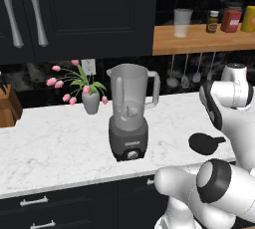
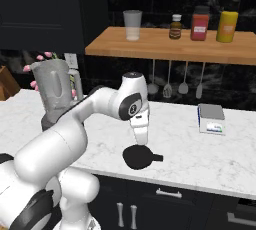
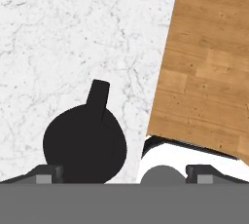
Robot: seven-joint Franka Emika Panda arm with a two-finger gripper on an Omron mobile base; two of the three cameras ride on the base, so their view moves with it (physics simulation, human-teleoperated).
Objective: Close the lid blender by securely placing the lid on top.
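Observation:
The blender [image 1: 129, 116], a translucent grey jar with a side handle on a dark base with a front knob, stands open-topped on the white marble counter [image 1: 60, 143]; its jar also appears at the left [image 2: 52, 86]. The lid [image 1: 203, 143], a flat black cap with a short tab, lies on the counter to the blender's right, near the front edge. My gripper [image 2: 142, 143] points down just above the lid [image 2: 137, 157]. In the hand view the gripper [image 3: 124, 175] is open, its fingertips [image 3: 46, 173] wide apart, and the lid [image 3: 85, 142] lies toward the left one, untouched.
A grey vase of pink flowers [image 1: 90, 101] stands behind the blender and a knife block [image 1: 7, 108] at far left. A wooden shelf [image 2: 165, 44] above carries a clear cup [image 2: 132, 24] and bottles, with utensils hanging below. A small white box [image 2: 211, 119] sits at the right.

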